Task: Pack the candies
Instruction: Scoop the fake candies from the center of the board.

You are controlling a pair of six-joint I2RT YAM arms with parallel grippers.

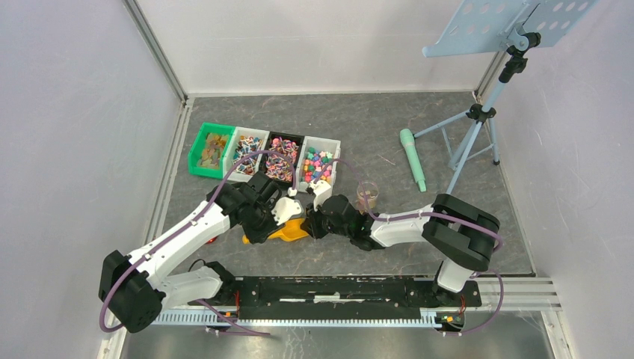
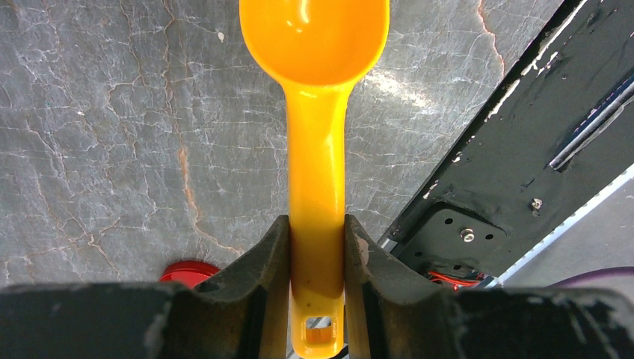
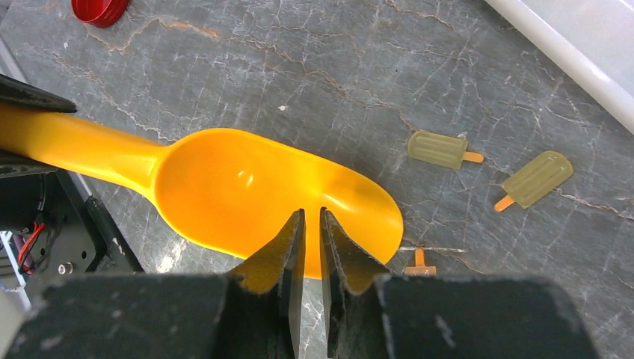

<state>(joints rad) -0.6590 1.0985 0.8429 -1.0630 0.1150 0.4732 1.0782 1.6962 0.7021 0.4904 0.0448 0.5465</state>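
Note:
My left gripper [image 2: 317, 224] is shut on the handle of the orange scoop [image 2: 315, 45], which lies level just above the grey table with an empty bowl [image 3: 239, 187]. My right gripper [image 3: 312, 213] is at the bowl's near rim. Its jaws are shut to a thin slit with the rim seen between them. Three greenish lolly-shaped candies lie loose on the table beside the scoop: one [image 3: 437, 149], another [image 3: 537, 178], and a third [image 3: 419, 262] half hidden by my finger. More candies [image 1: 318, 164] fill the row of bins behind both grippers [image 1: 299, 221].
A green bin [image 1: 211, 149], a black bin and two white bins [image 1: 247, 153] stand in a row at the back left. A clear cup [image 1: 367, 196] stands right of them. A red lid [image 2: 185, 271] lies near the left arm. A teal tube [image 1: 412, 158] and a music-stand tripod [image 1: 478, 112] are at the right.

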